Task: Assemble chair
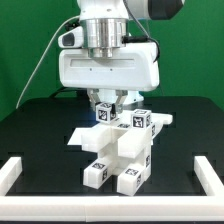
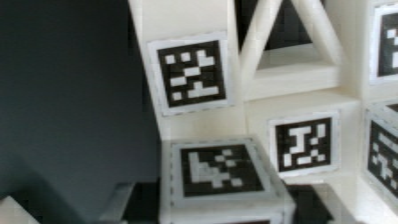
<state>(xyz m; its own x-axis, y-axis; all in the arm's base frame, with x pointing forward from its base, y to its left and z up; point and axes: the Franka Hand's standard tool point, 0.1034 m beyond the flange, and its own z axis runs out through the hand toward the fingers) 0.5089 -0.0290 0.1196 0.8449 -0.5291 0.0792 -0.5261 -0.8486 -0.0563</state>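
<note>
The arm's two-finger pincer [image 1: 107,101] hangs low over the back of the chair [image 1: 118,148], a half-built stack of matte white plastic blocks and bars carrying black-and-white square tags. Its fingertips reach the uppermost tagged block and pinch it. The chair sits mid-way on the black table [image 1: 35,130], inside the plain white border rail [image 1: 20,166]. The risk, as I judge it: an off-centre squeeze could tip or twist the loosely joined stack.
</note>
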